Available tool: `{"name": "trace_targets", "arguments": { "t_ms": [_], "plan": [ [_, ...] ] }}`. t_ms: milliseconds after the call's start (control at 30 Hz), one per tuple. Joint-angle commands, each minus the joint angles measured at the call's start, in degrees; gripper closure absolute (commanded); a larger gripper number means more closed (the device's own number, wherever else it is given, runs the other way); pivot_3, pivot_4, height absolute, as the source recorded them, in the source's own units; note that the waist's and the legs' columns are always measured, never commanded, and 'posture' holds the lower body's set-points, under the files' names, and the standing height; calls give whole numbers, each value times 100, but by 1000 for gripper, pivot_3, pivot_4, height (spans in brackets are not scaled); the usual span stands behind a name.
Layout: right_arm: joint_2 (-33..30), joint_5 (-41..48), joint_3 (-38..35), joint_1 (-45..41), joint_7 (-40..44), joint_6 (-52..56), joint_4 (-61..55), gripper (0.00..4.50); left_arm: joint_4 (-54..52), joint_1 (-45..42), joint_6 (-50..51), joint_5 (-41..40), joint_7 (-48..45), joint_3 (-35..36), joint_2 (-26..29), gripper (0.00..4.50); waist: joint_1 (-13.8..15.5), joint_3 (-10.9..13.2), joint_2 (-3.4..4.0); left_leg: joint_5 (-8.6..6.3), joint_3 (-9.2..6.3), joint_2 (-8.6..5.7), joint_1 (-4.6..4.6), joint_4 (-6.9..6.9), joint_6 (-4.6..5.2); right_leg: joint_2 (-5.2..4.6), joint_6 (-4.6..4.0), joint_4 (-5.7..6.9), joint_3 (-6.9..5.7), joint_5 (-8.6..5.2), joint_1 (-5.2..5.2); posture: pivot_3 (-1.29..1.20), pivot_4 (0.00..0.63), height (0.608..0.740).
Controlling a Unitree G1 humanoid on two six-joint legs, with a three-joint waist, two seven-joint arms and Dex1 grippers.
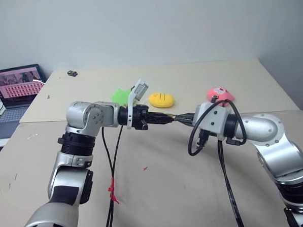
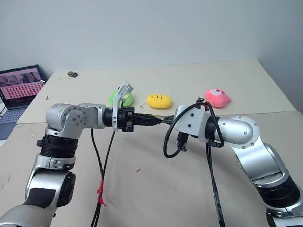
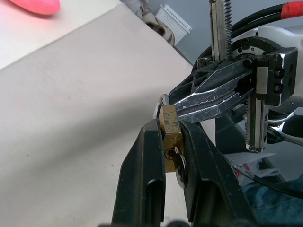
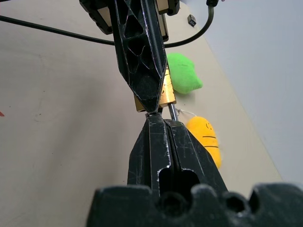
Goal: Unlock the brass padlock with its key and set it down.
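Midair, brass padlock [image 3: 169, 137] clamped in left hand [image 3: 171, 156]; right hand [image 4: 163, 124] pinching shackle, seemingly.

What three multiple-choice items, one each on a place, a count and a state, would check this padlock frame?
1. Where is the padlock?
A. lying on the table
B. held above the table between the two claws
C. on the laptop

2. How many plush toys lie on the table?
A. one
B. three
C. five

3. How is the left claw?
A. shut on the padlock
B. wide open
C. holding a toy

Key: 1 B, both claws meet at it in mid-air, the right claw shut at its shackle end. 2 B, green, yellow, pink. 3 A, its fingers clamp the brass body.
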Motion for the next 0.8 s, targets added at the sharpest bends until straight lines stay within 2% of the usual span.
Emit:
{"name": "trace_targets", "arguments": {
  "t_ms": [33,333,800],
  "plan": [
    [-122,-176,-161,-175,-92,-297,203,4479,-228,-3,58,-225,-108,-38,-78,4462,2,-2,4,0,0,0,-1,0,0,0,-4,1,0,3,0,0,150,660],
    [-2,-39,-142,288,-207,-197,45,4479,-178,-13,19,-199,-113,-17,16,4462,-1,-3,5,0,0,0,-5,-1,0,-1,-9,4,0,5,0,0,150,660],
    [-35,-570,-139,650,-585,-645,301,4479,-276,11,182,-323,39,89,-35,4462,-5,2,-3,1,1,0,-4,0,-1,0,8,1,1,-5,1,0,150,660]
  ]
}}
